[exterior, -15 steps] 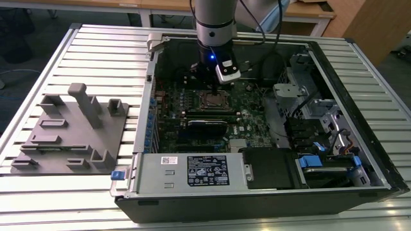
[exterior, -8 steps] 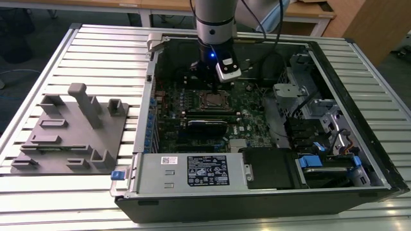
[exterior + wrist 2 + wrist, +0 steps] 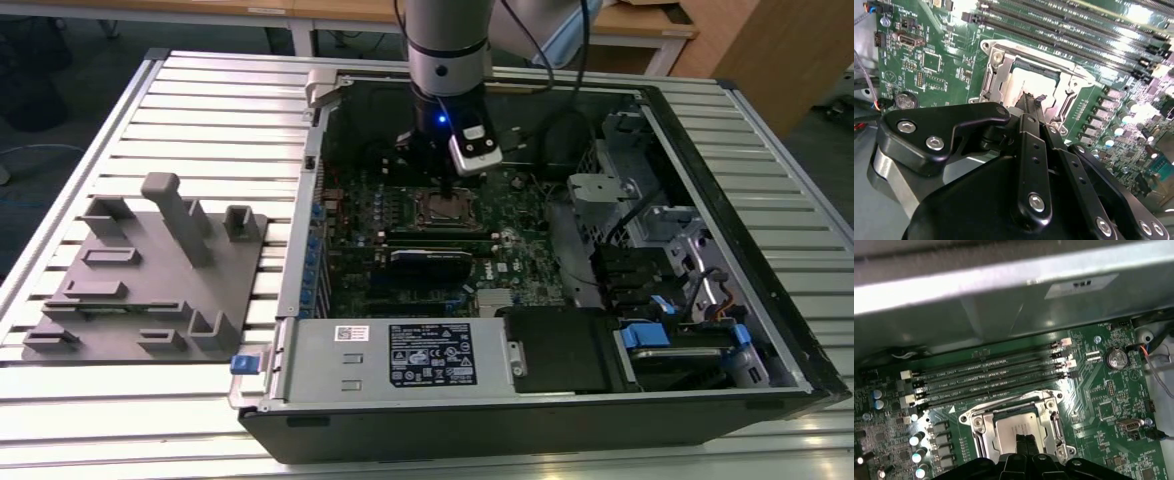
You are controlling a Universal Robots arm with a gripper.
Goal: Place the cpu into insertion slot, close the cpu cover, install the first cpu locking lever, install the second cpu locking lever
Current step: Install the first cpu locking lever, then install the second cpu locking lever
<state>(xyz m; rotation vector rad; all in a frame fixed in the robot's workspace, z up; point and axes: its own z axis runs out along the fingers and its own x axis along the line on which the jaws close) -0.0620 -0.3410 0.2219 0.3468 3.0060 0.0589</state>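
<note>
first wrist view: cpu point(image 3: 1014, 427) flat under cpu cover point(image 3: 1016, 412).

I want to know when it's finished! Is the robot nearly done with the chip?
The flat silvery-grey square cpu already lies in the dark square insertion slot, and the thin silvery metal cpu cover looks closed around it. The black gripper, fingers together, is right above the cpu. Whether the locking levers are latched, I cannot tell.

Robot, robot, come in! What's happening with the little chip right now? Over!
Gripper low over the cpu, fingertips together. Cpu sits in the insertion slot; cpu cover frames it. Nothing in the way.
</note>
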